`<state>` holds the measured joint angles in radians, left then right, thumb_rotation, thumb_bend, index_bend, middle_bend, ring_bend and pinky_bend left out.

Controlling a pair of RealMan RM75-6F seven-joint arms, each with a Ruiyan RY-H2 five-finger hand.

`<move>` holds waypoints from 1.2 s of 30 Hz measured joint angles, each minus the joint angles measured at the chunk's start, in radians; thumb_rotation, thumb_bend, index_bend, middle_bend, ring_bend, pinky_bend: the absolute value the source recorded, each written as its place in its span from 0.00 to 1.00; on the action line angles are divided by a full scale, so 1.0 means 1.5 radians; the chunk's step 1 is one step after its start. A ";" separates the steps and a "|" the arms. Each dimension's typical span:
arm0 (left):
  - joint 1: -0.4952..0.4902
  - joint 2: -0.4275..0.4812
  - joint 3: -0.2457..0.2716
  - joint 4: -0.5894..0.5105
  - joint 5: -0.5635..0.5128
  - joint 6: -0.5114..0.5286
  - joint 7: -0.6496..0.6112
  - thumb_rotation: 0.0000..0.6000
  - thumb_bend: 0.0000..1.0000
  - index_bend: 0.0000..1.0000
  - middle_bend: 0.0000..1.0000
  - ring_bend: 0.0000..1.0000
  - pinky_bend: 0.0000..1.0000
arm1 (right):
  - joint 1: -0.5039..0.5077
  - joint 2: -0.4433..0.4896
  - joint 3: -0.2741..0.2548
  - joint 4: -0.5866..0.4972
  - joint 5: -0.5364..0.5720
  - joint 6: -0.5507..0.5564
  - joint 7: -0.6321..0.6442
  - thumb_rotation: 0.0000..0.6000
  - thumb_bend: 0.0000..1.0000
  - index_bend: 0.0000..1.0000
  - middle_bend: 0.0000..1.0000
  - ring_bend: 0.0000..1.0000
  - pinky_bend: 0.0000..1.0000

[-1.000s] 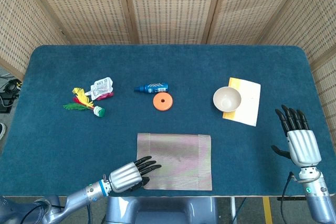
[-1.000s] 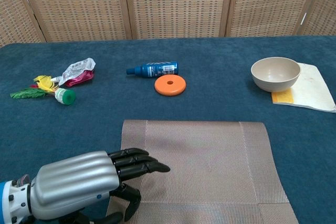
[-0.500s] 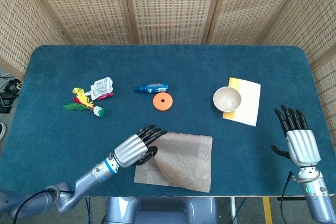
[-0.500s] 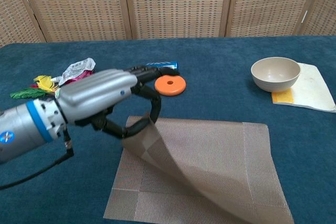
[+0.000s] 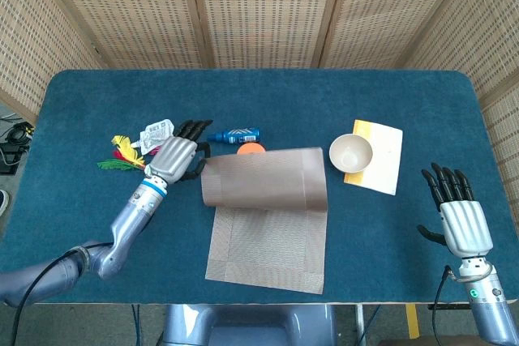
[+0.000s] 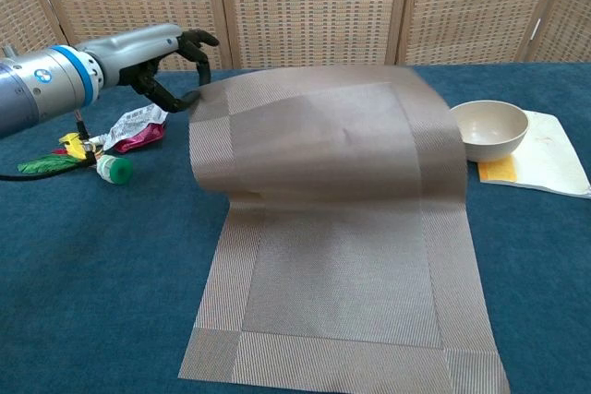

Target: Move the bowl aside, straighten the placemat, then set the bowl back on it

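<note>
The left hand (image 5: 173,159) pinches the far left corner of the placemat (image 5: 268,228) and holds it lifted above the blue desk (image 5: 73,216), with the arm reaching out from the near left edge. In the chest view the same hand (image 6: 171,60) shows its dark fingers (image 6: 196,41) curled over the mat's upper left corner. The raised far part of the placemat (image 6: 332,228) arches up and toward the camera like a curling wave (its near part lies flat on the desk, one near corner just at the front edge).

The bowl (image 5: 350,153) stands upright on the right side of the desk, partly on a white and yellow cloth (image 5: 381,155) and apart from the placemat's flat part; in the chest view the lifted mat edge overlaps the bowl's left rim (image 6: 489,128).

The right hand (image 5: 461,220) hovers off the desk's near right corner, fingers straight and spread, holding nothing.

Behind the raised mat, a blue bottle (image 5: 236,134) and part of an orange disc (image 5: 251,148) peek out. To the left lie a crumpled packet (image 5: 157,134) and a feathered shuttlecock with a green base (image 5: 130,160), both near the left hand.
</note>
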<state>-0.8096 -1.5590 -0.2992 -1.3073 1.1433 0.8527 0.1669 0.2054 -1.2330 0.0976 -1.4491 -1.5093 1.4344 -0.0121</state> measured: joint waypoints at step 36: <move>0.186 0.258 0.034 -0.222 -0.061 0.199 -0.017 1.00 0.00 0.00 0.00 0.00 0.00 | 0.065 -0.022 -0.053 0.002 -0.112 -0.080 -0.065 1.00 0.00 0.12 0.00 0.00 0.00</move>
<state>-0.5310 -1.1714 -0.2475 -1.6397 1.0523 1.1507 0.1409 0.3026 -1.2655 0.0174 -1.4457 -1.6776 1.3137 -0.1093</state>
